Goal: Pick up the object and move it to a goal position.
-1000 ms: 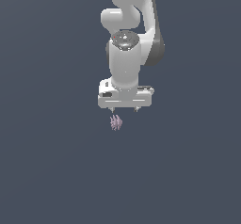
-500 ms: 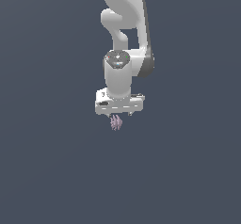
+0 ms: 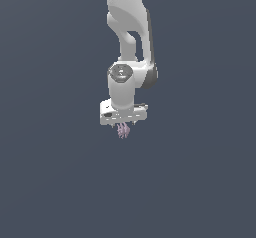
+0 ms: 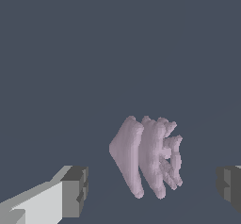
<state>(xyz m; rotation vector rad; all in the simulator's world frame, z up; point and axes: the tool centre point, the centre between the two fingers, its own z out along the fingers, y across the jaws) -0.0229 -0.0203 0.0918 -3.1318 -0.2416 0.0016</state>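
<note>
Flat slate-blue background everywhere, unbroken and featureless. Hanging from above in the exterior view, a glossy white arm (image 3: pixel 129 42) with a dark-trimmed joint, wrist pointed straight down, ending in a broad white gripper (image 3: pixel 123 125). Directly under it, touching or nearly so, the object (image 3: pixel 123 130): tiny, pale lilac-pink, matte, ribbed in stacked fins with jagged, spiky edges. In the wrist view, jaws spread wide, grey blocky fingertips (image 4: pixel 75 190) on either side of the object (image 4: pixel 148 157), clear gaps both ways, nothing gripped.
</note>
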